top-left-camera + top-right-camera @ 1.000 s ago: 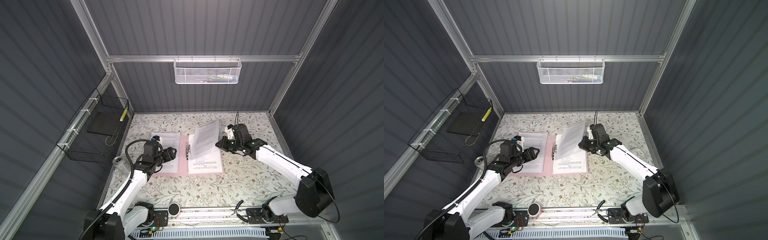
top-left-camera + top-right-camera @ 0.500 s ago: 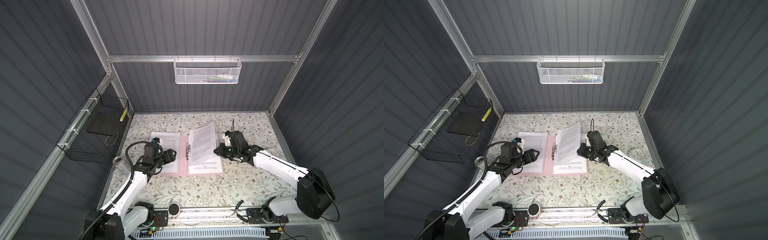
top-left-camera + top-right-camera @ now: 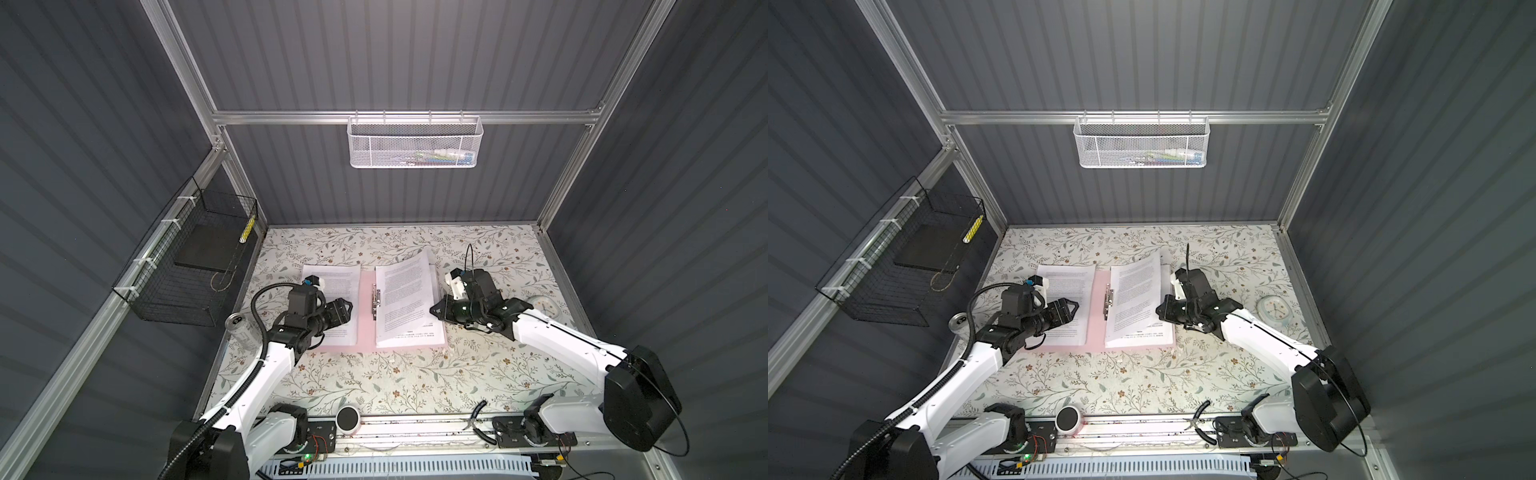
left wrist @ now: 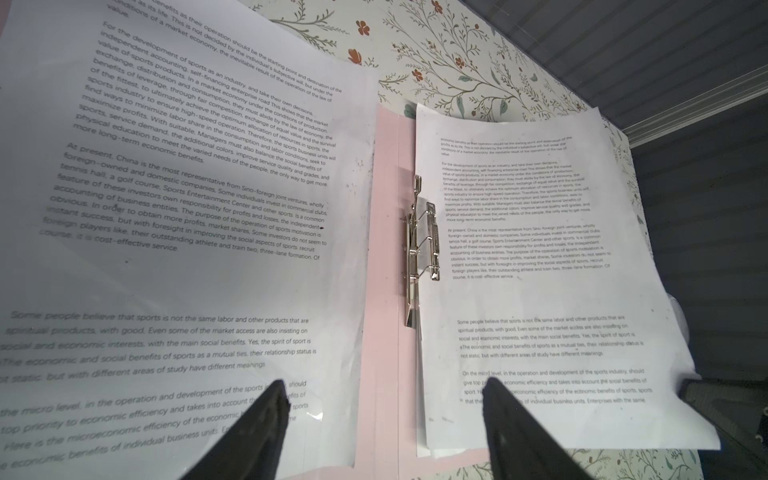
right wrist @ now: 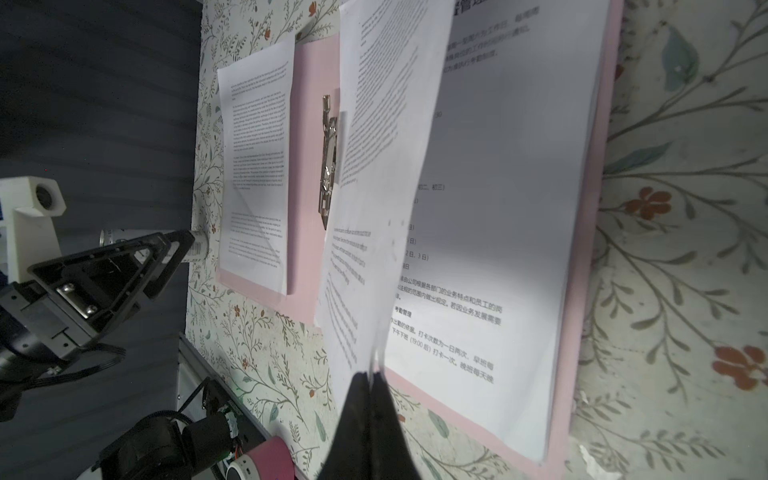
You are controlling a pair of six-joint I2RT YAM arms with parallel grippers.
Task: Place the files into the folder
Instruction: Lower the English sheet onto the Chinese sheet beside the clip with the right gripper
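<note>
The folder (image 3: 365,332) is laid open and flat on the floral worktop (image 3: 374,374), so both covers can take paper. 1 left sheet (image 3: 338,276) is spread on the left cover. The other files (image 3: 409,338) are stacked on the right cover, beside the silver clip (image 3: 375,301). The right tool (image 3: 434,309) is closed on the outer edge of the top sheet (image 3: 405,282), which is held raised and slanted, probably for squaring onto the stack. The left tool (image 3: 347,309) is held open over the left sheet, gripping nothing; contact cannot be told. The worktop is enclosed by dark ribbed walls (image 3: 415,62), where a white mesh basket (image 3: 413,143) and a black wire basket (image 3: 195,266) are hung.
</note>
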